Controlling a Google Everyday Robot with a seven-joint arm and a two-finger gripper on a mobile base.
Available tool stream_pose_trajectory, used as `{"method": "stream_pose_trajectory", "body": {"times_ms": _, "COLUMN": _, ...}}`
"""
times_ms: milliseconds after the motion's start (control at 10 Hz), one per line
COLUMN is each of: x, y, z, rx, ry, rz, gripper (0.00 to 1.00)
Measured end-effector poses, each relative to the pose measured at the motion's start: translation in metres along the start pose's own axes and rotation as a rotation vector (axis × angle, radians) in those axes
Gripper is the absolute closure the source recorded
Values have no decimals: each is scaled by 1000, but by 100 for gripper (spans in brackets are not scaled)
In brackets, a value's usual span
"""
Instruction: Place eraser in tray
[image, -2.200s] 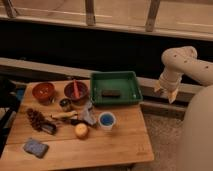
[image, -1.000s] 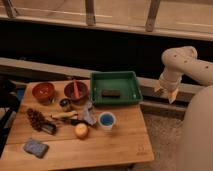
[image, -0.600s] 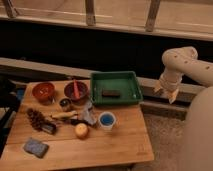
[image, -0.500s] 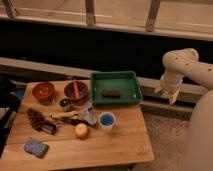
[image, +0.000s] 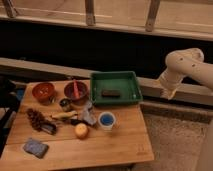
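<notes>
One green tray (image: 125, 82) sits at the far right corner of the table (image: 120, 147). One eraser (image: 111, 93), a small dark bar, lies flat inside it, close to the near rim.

The gripper (image: 167, 93) hangs off the table, to the right of the tray and well apart from it, at the end of a pale arm (image: 184, 64) that curves in from the right. Its fingers stand spread and pinch nothing.

There are two reddish-brown bowls side by side left of the tray: the left bowl (image: 43, 91) and the right bowl (image: 83, 94), which has one red stick (image: 75, 88) leaning in it. Nearer are one small dark pot (image: 65, 104), one blue cup (image: 106, 120), one orange ball (image: 81, 130), one pine cone (image: 36, 119) and one blue-grey pad (image: 35, 147) at the near left corner. A few small pieces between the pot and the cup are too unclear to name.

The table is pale wood planks. Behind it runs a low ledge (image: 30, 66) under a dark wall, with three posts (image: 90, 12) of a railing above. Speckled floor (image: 175, 135) lies to the right.
</notes>
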Motion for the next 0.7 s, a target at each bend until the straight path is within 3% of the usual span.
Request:
{"method": "stream_pose_trajectory", "body": {"times_ms": 300, "x": 32, "y": 70, "z": -10, "rx": -81, "ry": -11, "rz": -115, "gripper": 35}}
{"method": "stream_pose_trajectory", "body": {"times_ms": 600, "x": 70, "y": 133, "z": -14, "rx": -126, "ry": -17, "rz": -241, "gripper": 35}}
{"method": "stream_pose_trajectory", "body": {"times_ms": 700, "x": 77, "y": 144, "z": -15, "rx": -134, "ry": -15, "rz": -258, "gripper": 35}}
